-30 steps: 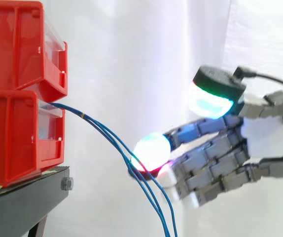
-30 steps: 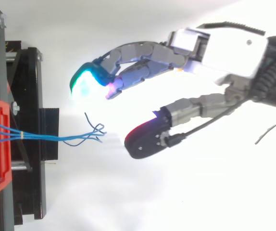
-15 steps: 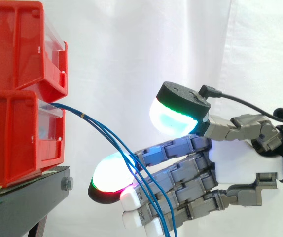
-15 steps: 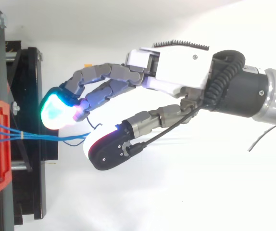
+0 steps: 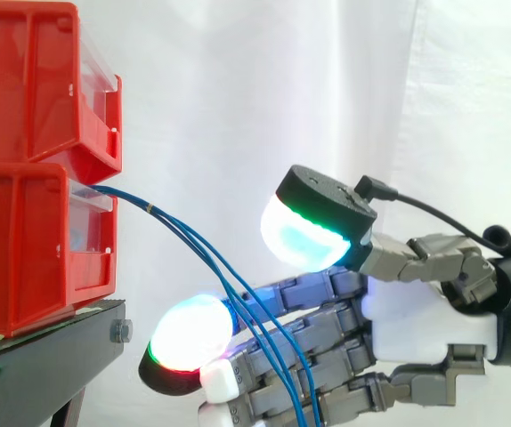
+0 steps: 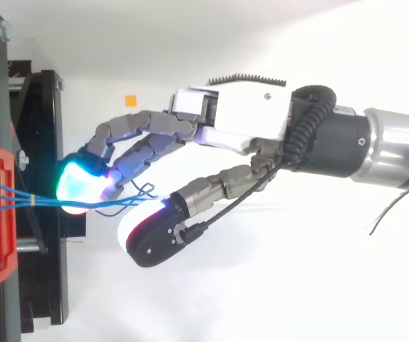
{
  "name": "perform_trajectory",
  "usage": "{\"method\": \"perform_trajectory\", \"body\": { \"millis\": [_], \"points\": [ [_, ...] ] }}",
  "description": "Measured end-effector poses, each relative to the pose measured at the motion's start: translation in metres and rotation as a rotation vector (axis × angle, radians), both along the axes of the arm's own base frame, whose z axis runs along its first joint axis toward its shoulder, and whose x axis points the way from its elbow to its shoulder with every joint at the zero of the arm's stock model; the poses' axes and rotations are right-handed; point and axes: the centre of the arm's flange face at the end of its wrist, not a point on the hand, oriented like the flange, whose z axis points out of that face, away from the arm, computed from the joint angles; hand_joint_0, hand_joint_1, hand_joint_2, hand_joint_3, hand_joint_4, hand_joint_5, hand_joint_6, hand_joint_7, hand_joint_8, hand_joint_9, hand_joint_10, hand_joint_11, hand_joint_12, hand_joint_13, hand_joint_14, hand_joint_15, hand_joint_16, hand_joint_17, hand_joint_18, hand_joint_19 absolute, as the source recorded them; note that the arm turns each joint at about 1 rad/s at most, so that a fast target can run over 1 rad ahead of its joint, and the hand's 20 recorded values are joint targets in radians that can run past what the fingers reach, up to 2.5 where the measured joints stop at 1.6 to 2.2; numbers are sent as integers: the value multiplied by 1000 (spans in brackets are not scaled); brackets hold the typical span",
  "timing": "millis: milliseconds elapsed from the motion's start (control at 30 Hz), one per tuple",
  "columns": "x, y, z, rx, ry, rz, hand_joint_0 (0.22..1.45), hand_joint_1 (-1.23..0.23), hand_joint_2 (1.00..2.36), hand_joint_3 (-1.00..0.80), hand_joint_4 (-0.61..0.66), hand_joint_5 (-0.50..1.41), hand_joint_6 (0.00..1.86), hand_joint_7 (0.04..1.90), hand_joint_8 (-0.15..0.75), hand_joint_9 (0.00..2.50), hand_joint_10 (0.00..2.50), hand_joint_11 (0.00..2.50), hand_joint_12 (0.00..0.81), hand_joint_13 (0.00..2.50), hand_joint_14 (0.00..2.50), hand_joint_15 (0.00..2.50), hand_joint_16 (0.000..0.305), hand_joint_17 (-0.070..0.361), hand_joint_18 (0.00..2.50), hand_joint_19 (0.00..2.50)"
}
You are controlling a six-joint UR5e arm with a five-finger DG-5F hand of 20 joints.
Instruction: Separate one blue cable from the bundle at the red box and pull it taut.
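While the blue cables (image 5: pixel 149 209) sag from the lower red bin (image 5: pixel 24 249), your hand (image 5: pixel 425 307) brackets them, thumb well apart from the fingers (image 5: pixel 344 320), clamping nothing, evidently to pick out one strand. Whether any strand touches a pad cannot be told; their lower ends run off the side view.

Glossy red plastic bins (image 5: pixel 33 89), a matt black stand (image 5: pixel 51 356), smooth blue cables (image 5: pixel 122 197), a white cloth curtain (image 5: pixel 238 89).
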Motion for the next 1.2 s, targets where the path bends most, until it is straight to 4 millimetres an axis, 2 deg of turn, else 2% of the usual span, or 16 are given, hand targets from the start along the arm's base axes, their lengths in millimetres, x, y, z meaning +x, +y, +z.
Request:
{"method": "perform_trajectory", "body": {
  "millis": [167,600,1200],
  "points": [
    [4,2,-3,26,-27,18,588,-732,1004,-439,265,-146,503,1023,283,716,13,394,338,659,16,358,55,123,410,522],
    [10,3,5,35,-58,39,609,-735,1007,-398,248,-140,502,1072,282,731,14,416,339,697,17,399,54,122,427,541],
    [11,-8,8,31,-67,46,630,-728,1009,-371,237,-134,502,1124,285,758,17,456,343,769,20,465,55,123,479,570]
  ]
}}
